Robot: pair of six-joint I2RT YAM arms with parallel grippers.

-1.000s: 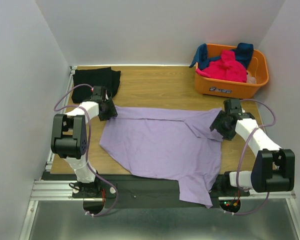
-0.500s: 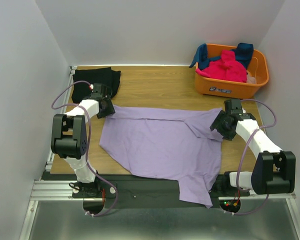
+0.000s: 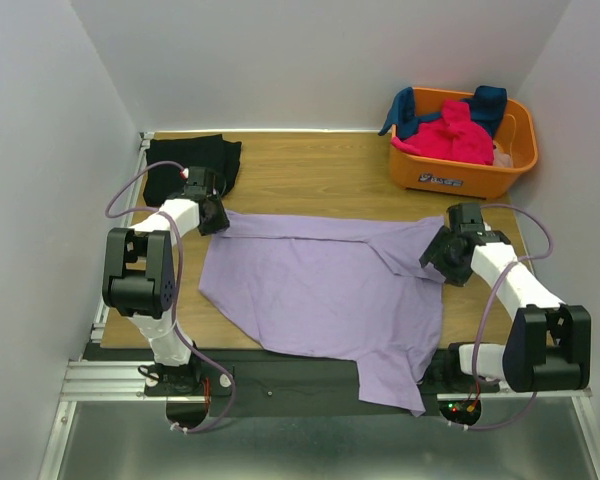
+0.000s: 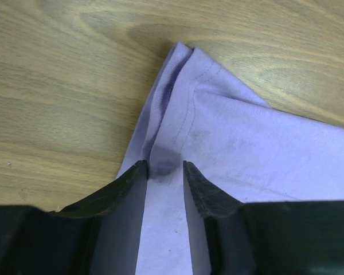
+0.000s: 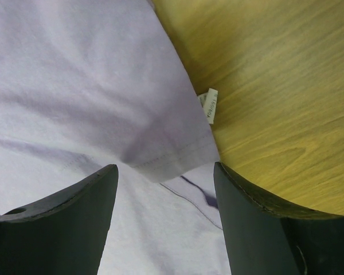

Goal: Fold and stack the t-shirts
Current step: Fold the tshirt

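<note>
A large lavender t-shirt lies spread on the wooden table, its near corner hanging over the front edge. My left gripper is at the shirt's far left corner. In the left wrist view its jaws stand narrowly apart astride a raised ridge of lavender cloth. My right gripper is open wide over the shirt's right edge, where a folded hem and a white label lie between the fingers. A black t-shirt lies folded at the far left. Hot-pink and teal-blue shirts sit in the basket.
The orange plastic basket stands at the table's far right corner. Bare wood shows between the black shirt and the basket. White walls close in the left, back and right sides.
My left gripper's jaws have narrowed around the cloth and it has shifted slightly toward the far left corner. My right gripper has edged a little toward the near side, still open.
</note>
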